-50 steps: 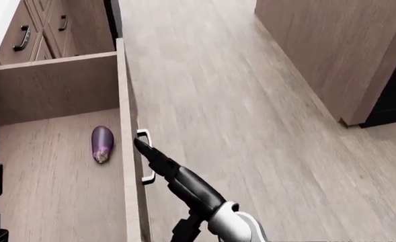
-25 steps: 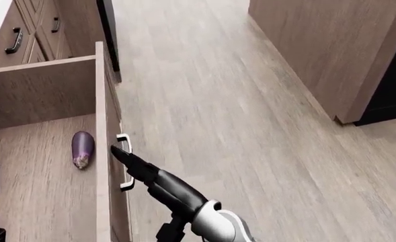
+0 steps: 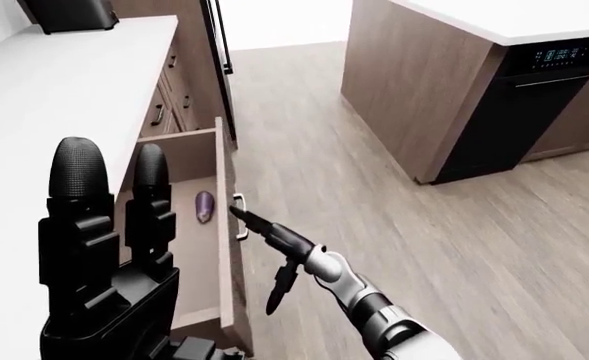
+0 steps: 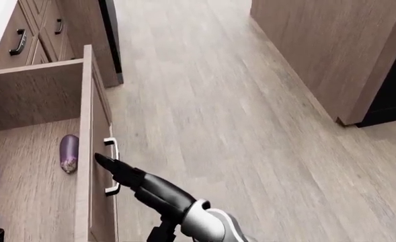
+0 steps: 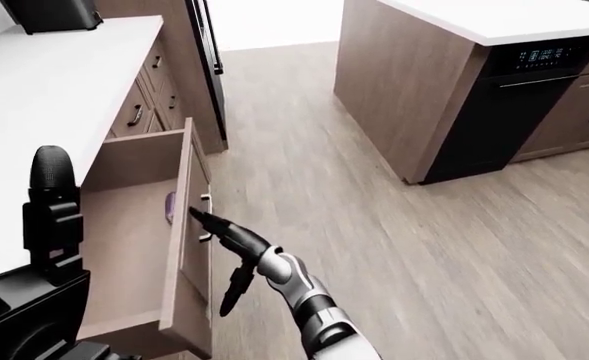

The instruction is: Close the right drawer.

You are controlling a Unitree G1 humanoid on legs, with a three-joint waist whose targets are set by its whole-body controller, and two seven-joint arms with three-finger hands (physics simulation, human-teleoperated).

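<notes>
Drawer (image 4: 87, 151), the right one, stands pulled out from the cabinet run along the left of the head view, an eggplant (image 4: 69, 153) lying on its floor close to the front panel. Right hand (image 4: 127, 177) reaches in from below, one extended finger touching the panel at the white handle (image 4: 111, 166), fingers spread and gripping nothing. Left hand (image 3: 109, 247) is raised at the left-eye view's lower left, fingers upright and empty, beside the white countertop (image 3: 54, 82).
</notes>
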